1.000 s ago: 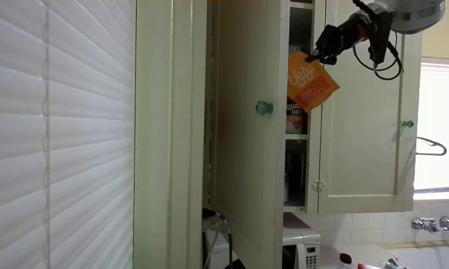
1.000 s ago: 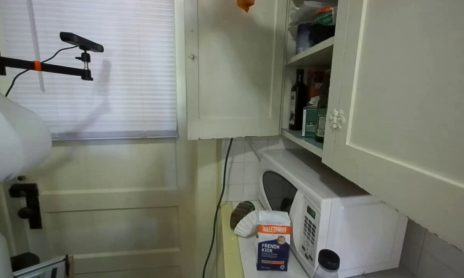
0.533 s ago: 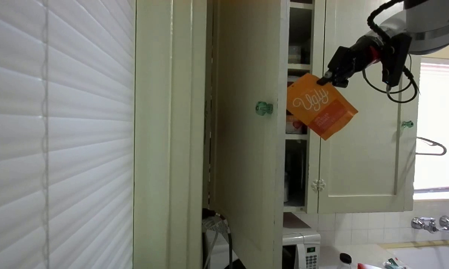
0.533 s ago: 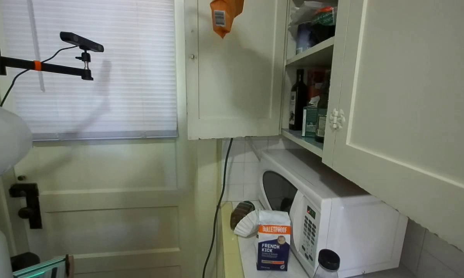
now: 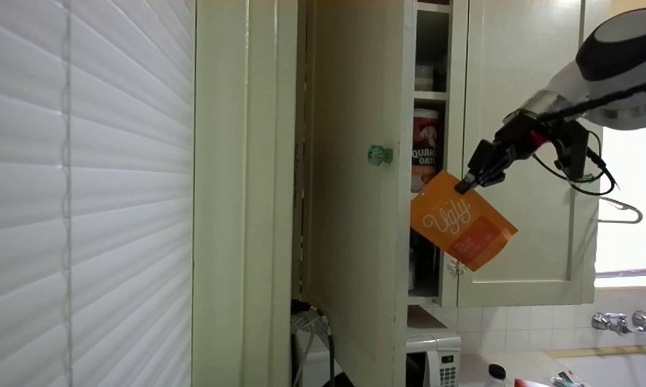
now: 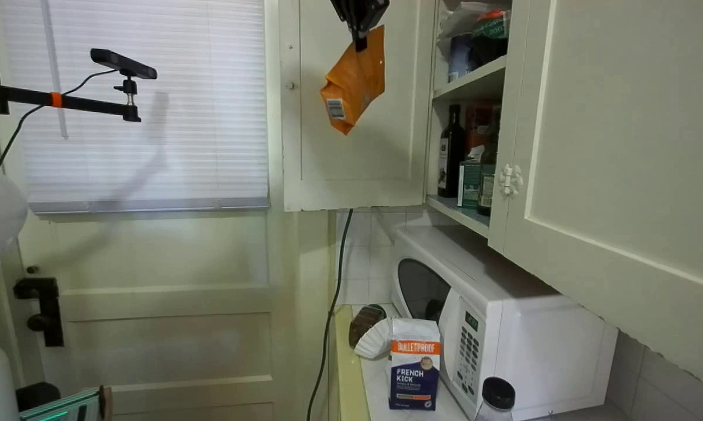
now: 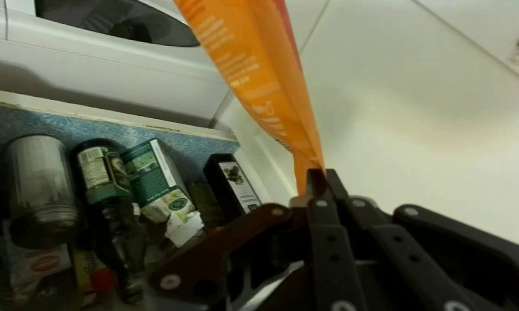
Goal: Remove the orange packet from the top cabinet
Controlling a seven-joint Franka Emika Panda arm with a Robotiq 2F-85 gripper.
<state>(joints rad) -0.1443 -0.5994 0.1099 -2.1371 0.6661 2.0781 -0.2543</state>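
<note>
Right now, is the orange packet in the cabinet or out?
Out: the packet hangs from the end effector; in an exterior view it shows in front of the open door, clear of the shelves.

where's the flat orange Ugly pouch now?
Right of centre in an exterior view, the flat orange pouch hangs from the black hand, just right of the open cream panelled cabinet door, lower than the red cylindrical Quaker Oats canister.

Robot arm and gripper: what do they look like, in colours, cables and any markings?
The arm is rounded and white-grey, with a large black panel and a metallic collar. Black cables run along it and loop beneath. The gripper is black, with jointed links and round silvery pivots; a red patch shows behind it. No lettering is legible.
</note>
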